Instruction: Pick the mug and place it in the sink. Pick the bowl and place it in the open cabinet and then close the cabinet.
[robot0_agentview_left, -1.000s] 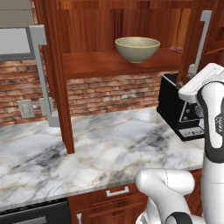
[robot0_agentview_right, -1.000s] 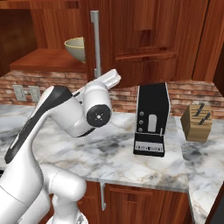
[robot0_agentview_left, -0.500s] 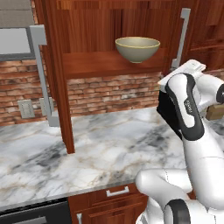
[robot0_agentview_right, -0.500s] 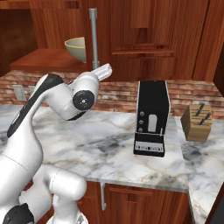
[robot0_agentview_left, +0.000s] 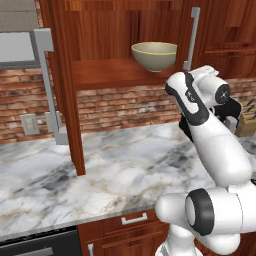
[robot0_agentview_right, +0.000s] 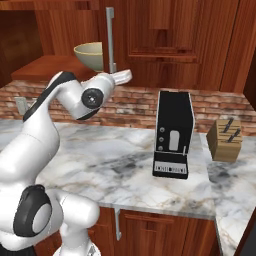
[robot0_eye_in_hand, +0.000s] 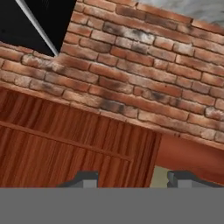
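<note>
Left base view: the bowl (robot0_agentview_left: 154, 55) is sitting upright on the inner shelf of the open cabinet (robot0_agentview_left: 115, 75), near the shelf's right end, just beside a long vertical silver bar handle (robot0_agentview_left: 192, 37). The white arm (robot0_agentview_left: 210, 145) is rising from the lower right and folding back over the marble surface (robot0_agentview_left: 95, 175); its hand is hiding behind the upper link, so the fingers cannot be judged here. A brick wall (robot0_agentview_left: 125, 107) is running behind the surface.

Right base view: the bowl (robot0_agentview_right: 89, 54) is showing at the upper left on the reddish shelf, partly behind the silver handle (robot0_agentview_right: 110, 40). The arm (robot0_agentview_right: 50, 130) is arching up from the lower left, its wrist end pointing right toward the cabinet doors. A black coffee machine (robot0_agentview_right: 173, 134) is standing on the surface (robot0_agentview_right: 110, 165), with a wooden knife block (robot0_agentview_right: 225, 139) well apart to its right.

Hand view: two dark fingers (robot0_eye_in_hand: 85, 179) are rising at the bottom edge, standing apart with nothing between them, facing brickwork (robot0_eye_in_hand: 144, 78) and a panelled wooden door (robot0_eye_in_hand: 65, 148).
</note>
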